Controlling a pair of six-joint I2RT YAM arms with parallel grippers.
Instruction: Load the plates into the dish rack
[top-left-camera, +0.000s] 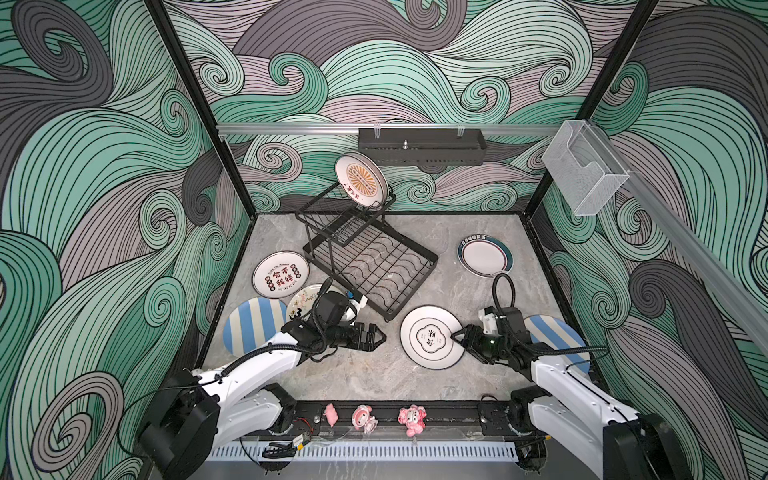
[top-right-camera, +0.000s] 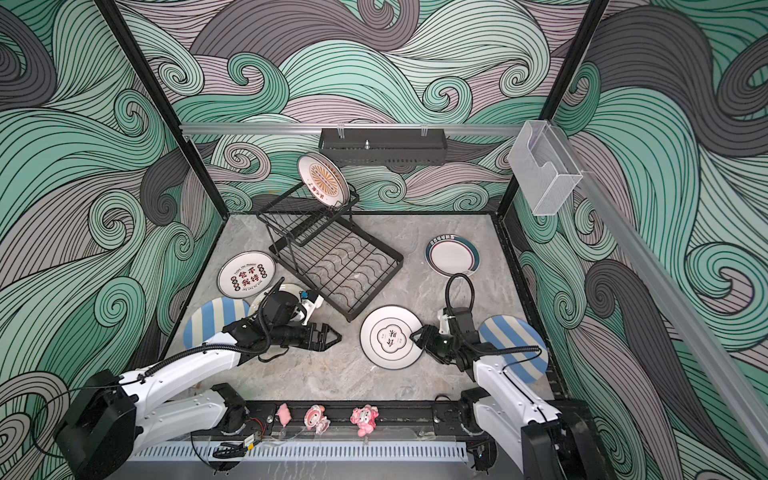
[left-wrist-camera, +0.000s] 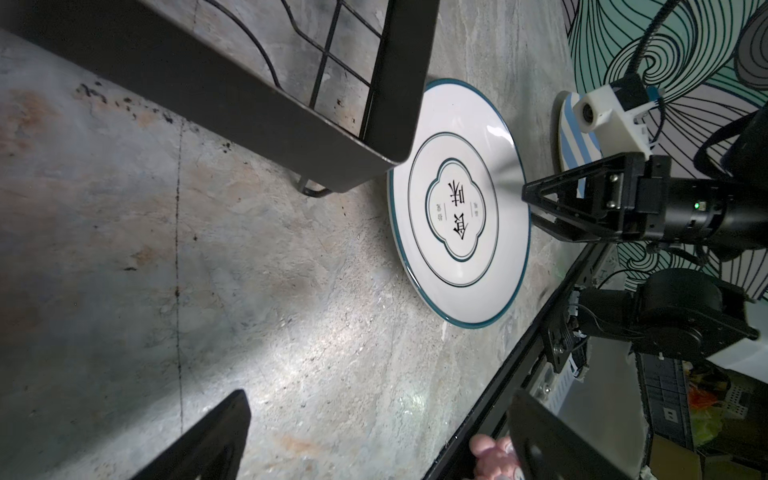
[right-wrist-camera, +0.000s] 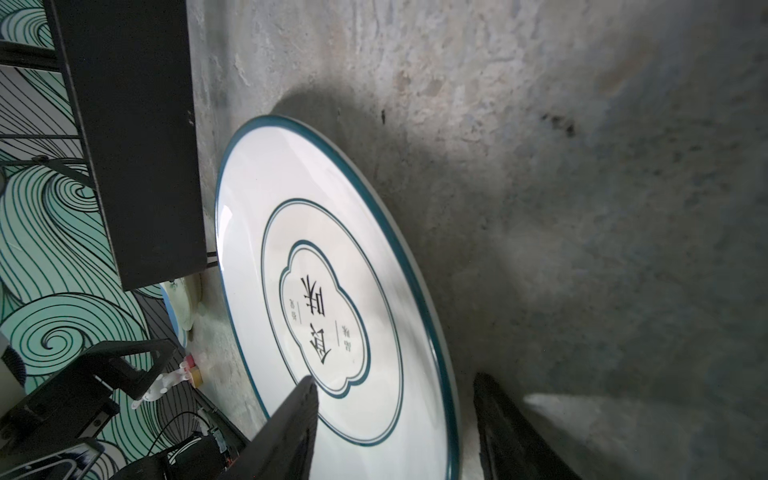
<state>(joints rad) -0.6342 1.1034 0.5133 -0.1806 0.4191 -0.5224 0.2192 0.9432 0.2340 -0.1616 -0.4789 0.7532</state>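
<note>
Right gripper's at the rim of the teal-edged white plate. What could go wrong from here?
1. The right gripper straddles only the rim of the flat, glossy white plate with teal edge and black characters. Such a shallow bite could slip or let the plate swing on lifting.
2. That plate lies near a corner of the black wire dish rack. A knock might shake the orange-sunburst plate standing tilted in it.

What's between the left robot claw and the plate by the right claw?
Nothing but bare grey table lies between the left gripper and that plate; both top views show it.
</note>
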